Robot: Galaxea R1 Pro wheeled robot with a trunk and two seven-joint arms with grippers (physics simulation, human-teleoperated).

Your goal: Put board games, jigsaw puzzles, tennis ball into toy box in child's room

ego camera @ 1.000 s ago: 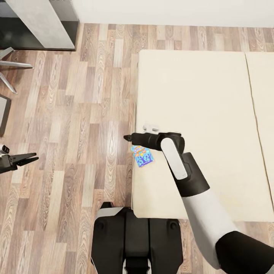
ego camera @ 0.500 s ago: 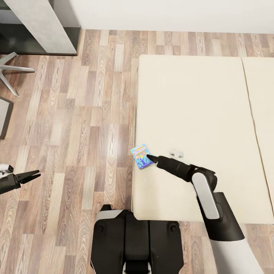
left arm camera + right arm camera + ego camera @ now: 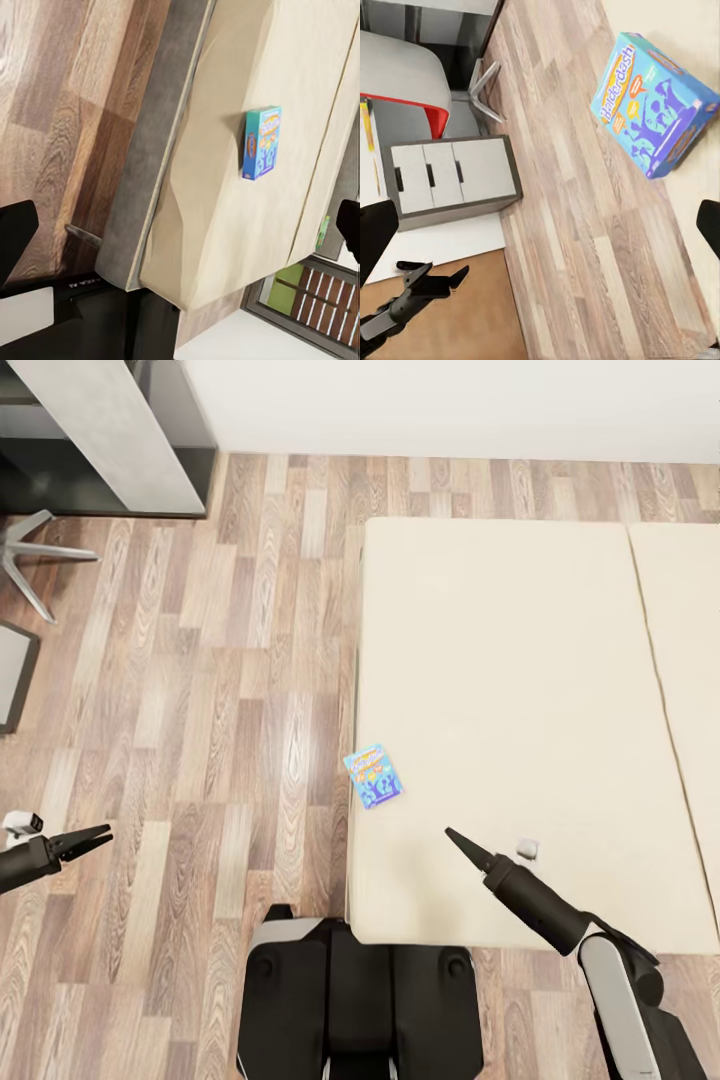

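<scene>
- Lying flat near the bed's (image 3: 520,660) floor-side edge, the small blue board game (image 3: 373,775) sits ahead of your right gripper (image 3: 452,837) and off toward the floor, well clear of the fingertips and touching nothing but mattress.
- You see the right fingers come to one dark point in the head view, but they are wide open, seen edge-on, holding nothing.
- Your left gripper (image 3: 97,834) hovers over the wood floor (image 3: 200,690), fingers slightly parted and empty.
- The game looks like a light, stiff cardboard box; expect it to slide on the mattress rather than bend.
- Take it across its narrow width, one finger on each long edge; the face is likely too broad and slick.
- It's bright blue with orange lettering and figure silhouettes, clearest in the right wrist view (image 3: 654,105).
</scene>
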